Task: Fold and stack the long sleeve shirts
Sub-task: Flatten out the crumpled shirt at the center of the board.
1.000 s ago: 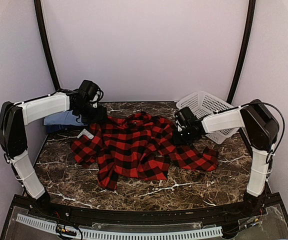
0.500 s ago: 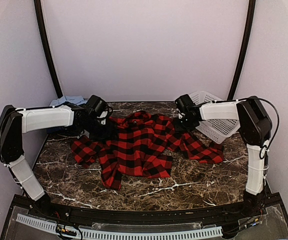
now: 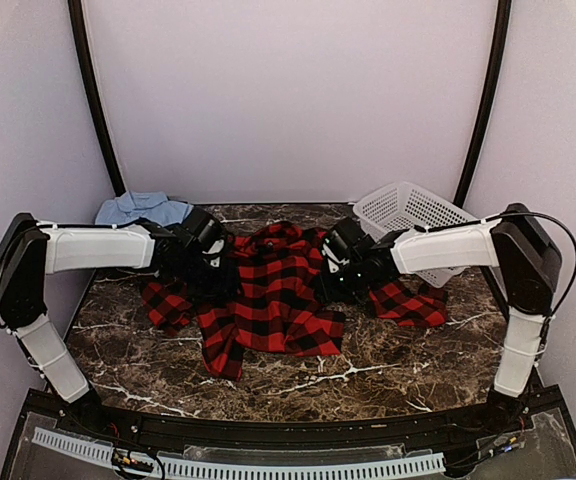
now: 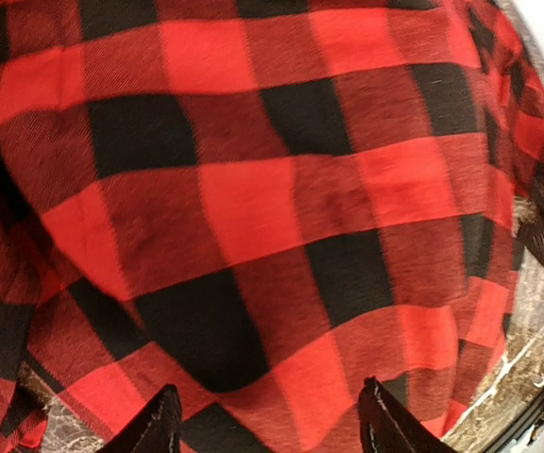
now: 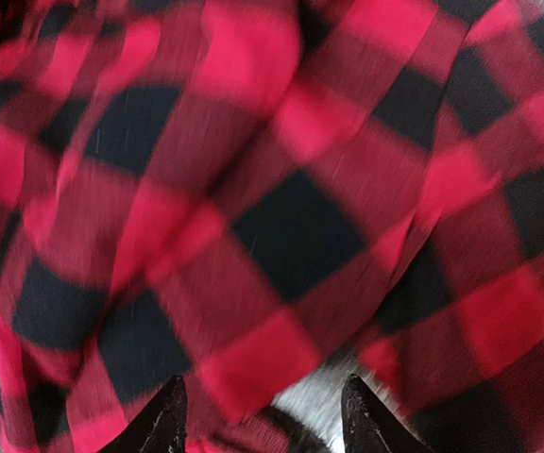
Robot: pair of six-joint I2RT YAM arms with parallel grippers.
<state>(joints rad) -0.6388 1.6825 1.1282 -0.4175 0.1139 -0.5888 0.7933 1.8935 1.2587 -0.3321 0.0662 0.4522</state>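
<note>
The red-and-black check flannel shirt lies rumpled across the middle of the marble table. My left gripper is low over its left part; in the left wrist view its jaws stand apart with the shirt just beyond them. My right gripper is over the shirt's right part, left of a loose sleeve; in the right wrist view its jaws stand apart over blurred check cloth. A light blue shirt lies folded at the back left. The darker blue shirt is not visible.
A white mesh basket stands tilted at the back right, behind my right arm. Bare marble table shows along the front. Two dark curved poles run up the back wall.
Both grippers have moved inward over the flannel shirt. The right arm swung left from the basket. The shirt's right sleeve has shifted and the light blue shirt is still partly in view.
</note>
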